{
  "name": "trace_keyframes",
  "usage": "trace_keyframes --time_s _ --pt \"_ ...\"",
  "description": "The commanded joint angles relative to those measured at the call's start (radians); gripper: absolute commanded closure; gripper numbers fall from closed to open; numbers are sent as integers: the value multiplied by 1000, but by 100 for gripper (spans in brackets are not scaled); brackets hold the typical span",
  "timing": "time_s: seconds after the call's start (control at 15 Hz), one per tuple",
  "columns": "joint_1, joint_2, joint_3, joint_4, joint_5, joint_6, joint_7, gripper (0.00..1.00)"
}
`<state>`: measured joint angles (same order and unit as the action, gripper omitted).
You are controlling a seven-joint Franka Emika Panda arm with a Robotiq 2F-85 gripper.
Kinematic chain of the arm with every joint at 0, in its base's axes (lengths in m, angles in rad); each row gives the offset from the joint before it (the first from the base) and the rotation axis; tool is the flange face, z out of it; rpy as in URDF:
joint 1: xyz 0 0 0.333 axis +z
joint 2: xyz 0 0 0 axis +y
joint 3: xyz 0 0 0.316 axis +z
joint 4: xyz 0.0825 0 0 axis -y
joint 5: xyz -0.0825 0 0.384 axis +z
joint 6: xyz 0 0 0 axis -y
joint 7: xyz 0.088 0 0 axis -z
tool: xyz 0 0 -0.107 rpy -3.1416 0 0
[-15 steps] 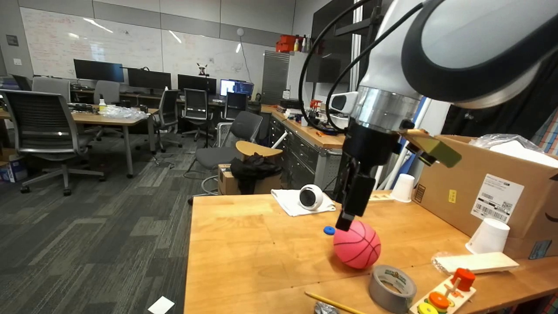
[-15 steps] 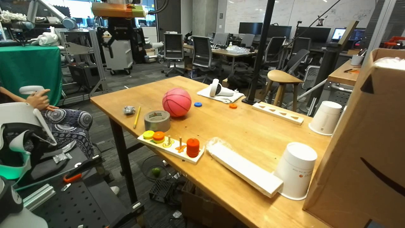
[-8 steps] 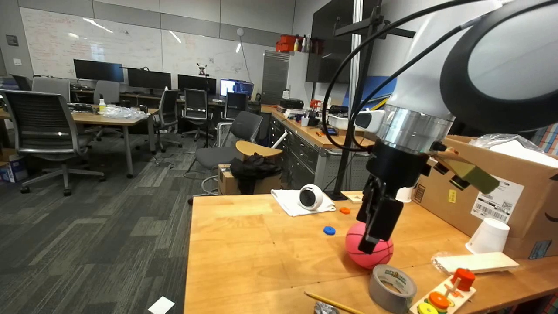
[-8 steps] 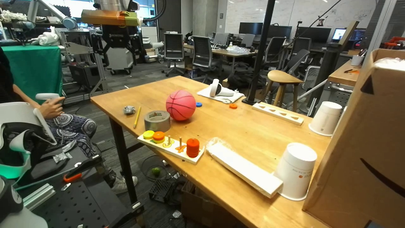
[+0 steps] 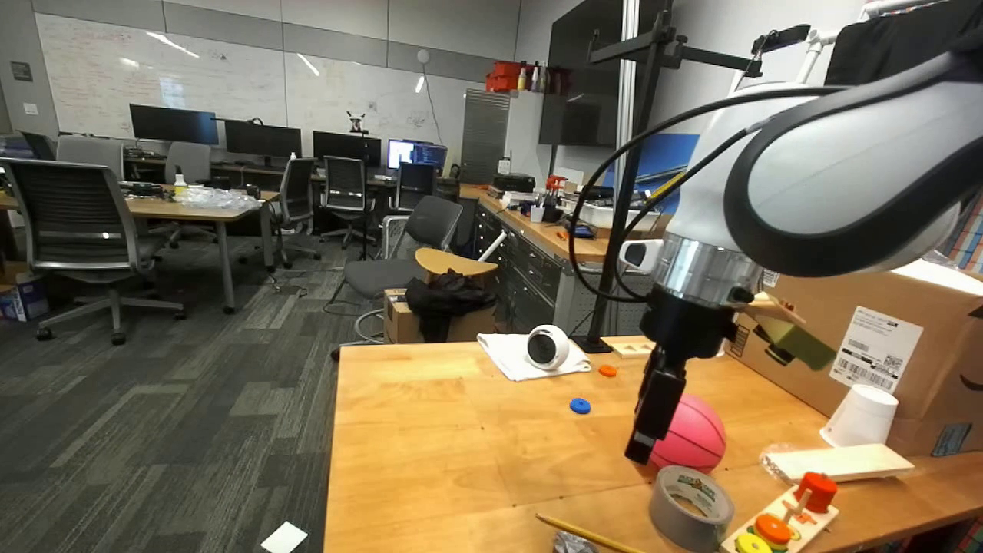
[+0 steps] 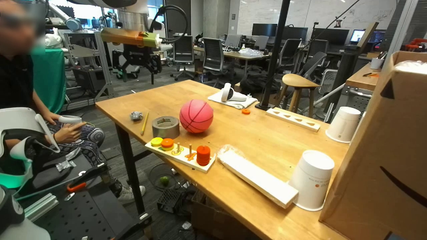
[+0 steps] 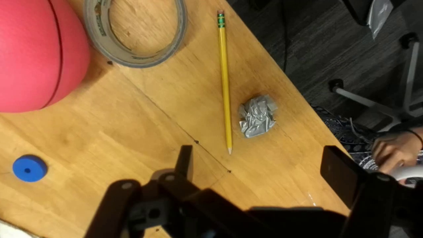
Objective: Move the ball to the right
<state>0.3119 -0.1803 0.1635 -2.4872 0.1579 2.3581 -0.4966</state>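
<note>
A pinkish-red ball (image 6: 196,116), crossed by thin dark seams like a basketball's, rests free, outside the gap between the parted jaws. In the wrist view it shows apart from them, above and left as seen there, running off the edge; in an exterior view the jaws hide part of the ball (image 5: 697,436).

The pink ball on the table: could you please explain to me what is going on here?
A robot arm, probably steered by the person holding the white controller, seems to be meant to move the pink ball to the right. Its jaws stand open and hold nothing. In both exterior views, the ball is further right than a second ago, on the table beside the grey tape roll.
</note>
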Motion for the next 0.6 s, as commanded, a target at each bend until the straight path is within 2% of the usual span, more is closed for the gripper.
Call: trace_keyframes --time_s 0.0,0.53 --pt "-33 123 -11 72 27 21 31 0" --pt "-182 302 -55 162 -99 -26 103 0"
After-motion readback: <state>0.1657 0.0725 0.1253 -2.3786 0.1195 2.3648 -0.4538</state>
